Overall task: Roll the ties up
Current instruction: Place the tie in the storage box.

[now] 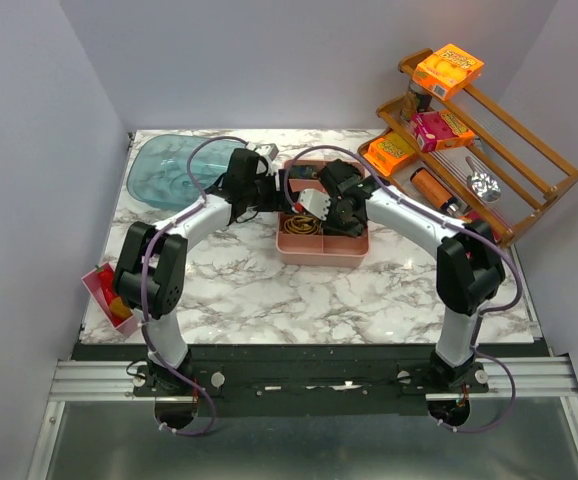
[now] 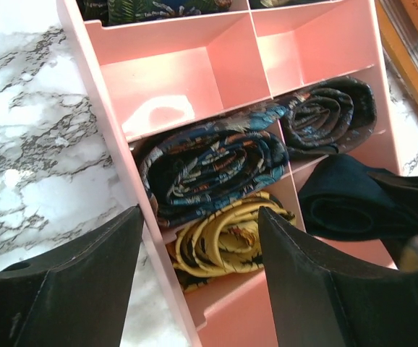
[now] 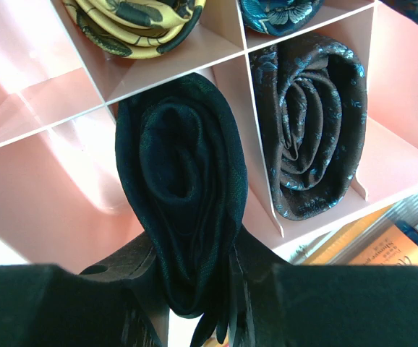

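Observation:
A pink divided tray (image 1: 324,258) holds several coiled ties. In the left wrist view I see a gold-patterned coil (image 2: 223,242), a dark blue patterned coil (image 2: 209,163) and a black patterned coil (image 2: 328,112), each in its own compartment. My right gripper (image 3: 191,289) is shut on a dark teal-green coiled tie (image 3: 180,188) and holds it over a front compartment of the tray (image 3: 43,166), beside the black coil (image 3: 310,137). My left gripper (image 2: 200,238) is open and empty, its jaws straddling the tray's left wall near the gold coil.
A wooden rack (image 1: 529,190) with orange and pink boxes and a metal scoop stands at the back right. A teal plastic tray (image 1: 174,170) lies at the back left. A pink bin with red and yellow things in it sits at the table's left edge.

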`<state>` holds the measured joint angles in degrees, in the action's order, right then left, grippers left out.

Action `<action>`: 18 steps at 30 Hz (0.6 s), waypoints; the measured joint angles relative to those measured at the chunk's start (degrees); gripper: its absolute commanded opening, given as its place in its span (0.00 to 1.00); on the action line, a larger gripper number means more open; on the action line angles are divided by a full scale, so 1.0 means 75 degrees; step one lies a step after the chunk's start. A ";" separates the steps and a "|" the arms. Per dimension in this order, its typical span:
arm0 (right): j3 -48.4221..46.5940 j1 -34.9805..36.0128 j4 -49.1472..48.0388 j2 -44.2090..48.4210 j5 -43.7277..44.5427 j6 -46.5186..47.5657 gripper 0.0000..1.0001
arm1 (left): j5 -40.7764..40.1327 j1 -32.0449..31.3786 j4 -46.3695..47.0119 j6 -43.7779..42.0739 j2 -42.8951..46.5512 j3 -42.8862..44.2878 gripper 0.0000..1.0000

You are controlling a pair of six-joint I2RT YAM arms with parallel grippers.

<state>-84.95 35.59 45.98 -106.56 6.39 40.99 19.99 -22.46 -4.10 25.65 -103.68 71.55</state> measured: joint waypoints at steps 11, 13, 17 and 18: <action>-0.0778 0.0149 0.0749 -0.0592 0.0434 0.0029 0.05 | -0.0052 0.0003 -0.0041 -0.0099 0.0769 -0.0417 0.75; -0.0778 0.0149 0.0746 -0.0586 0.0428 0.0023 0.07 | -0.0061 0.0012 -0.0041 -0.0099 0.0769 -0.0501 0.75; -0.0737 0.0149 0.0729 -0.0510 0.0274 -0.0003 0.14 | -0.0058 0.0038 -0.0041 -0.0099 0.0769 -0.0592 0.75; -0.0699 0.0137 0.0691 -0.0472 0.0207 -0.0009 0.21 | -0.0058 0.0038 -0.0032 -0.0099 0.0769 -0.0595 0.75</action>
<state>-90.19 36.62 51.16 -110.10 7.94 40.93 19.55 -22.17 -4.34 24.91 -97.91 67.09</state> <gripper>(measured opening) 0.347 0.747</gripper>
